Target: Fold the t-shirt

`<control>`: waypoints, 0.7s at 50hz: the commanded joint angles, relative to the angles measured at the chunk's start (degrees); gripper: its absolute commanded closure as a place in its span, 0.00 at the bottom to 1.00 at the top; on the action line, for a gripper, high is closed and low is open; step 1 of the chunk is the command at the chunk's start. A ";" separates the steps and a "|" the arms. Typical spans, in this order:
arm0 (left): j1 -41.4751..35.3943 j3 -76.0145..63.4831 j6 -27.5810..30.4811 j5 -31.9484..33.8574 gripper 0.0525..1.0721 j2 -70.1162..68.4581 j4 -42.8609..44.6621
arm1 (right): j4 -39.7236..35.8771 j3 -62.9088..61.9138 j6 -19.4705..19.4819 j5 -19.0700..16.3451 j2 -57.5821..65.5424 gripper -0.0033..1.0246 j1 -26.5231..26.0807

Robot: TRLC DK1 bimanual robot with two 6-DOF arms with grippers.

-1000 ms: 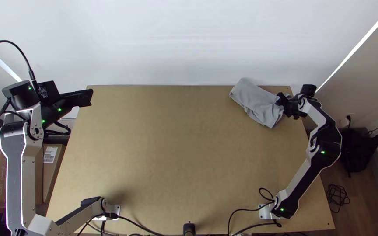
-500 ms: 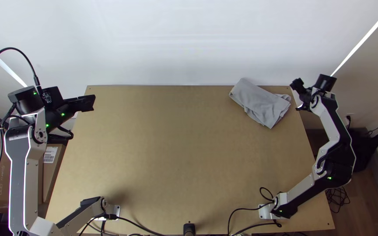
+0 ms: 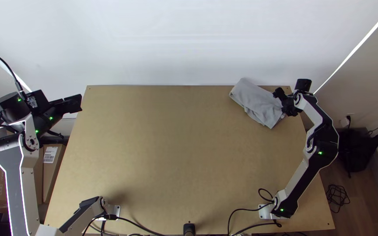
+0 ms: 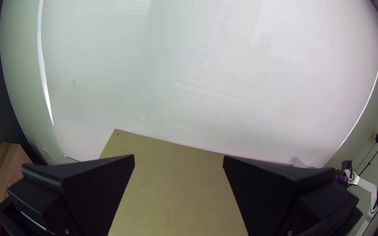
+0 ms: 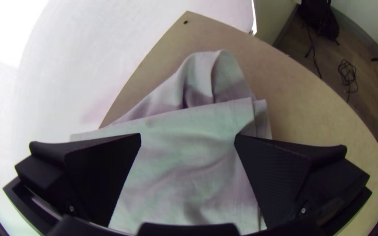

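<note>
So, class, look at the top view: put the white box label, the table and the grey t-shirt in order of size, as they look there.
1. Table
2. Grey t-shirt
3. White box label

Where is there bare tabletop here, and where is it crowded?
Bare: the table from its left edge across the middle to the grey shirt, beyond the arms' bases. Crowded: the far-right corner, where the right gripper is at the shirt, and the near edge, with black cables.

Top view looks steeply down, sharing the table (image 3: pixel 176 153) with wrist views.
</note>
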 commanded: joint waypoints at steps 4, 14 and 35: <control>0.41 -3.22 -2.21 0.01 0.05 -3.40 4.06 | 3.25 -2.00 -5.94 4.95 -4.75 0.04 -0.48; 0.41 -7.97 -5.02 0.01 0.05 -6.65 10.83 | 11.08 -16.23 -16.05 7.76 -24.44 0.04 -0.57; 0.23 -24.31 -5.02 -0.34 0.05 -21.59 22.08 | 12.31 -39.88 -31.52 7.50 -73.84 0.04 -0.22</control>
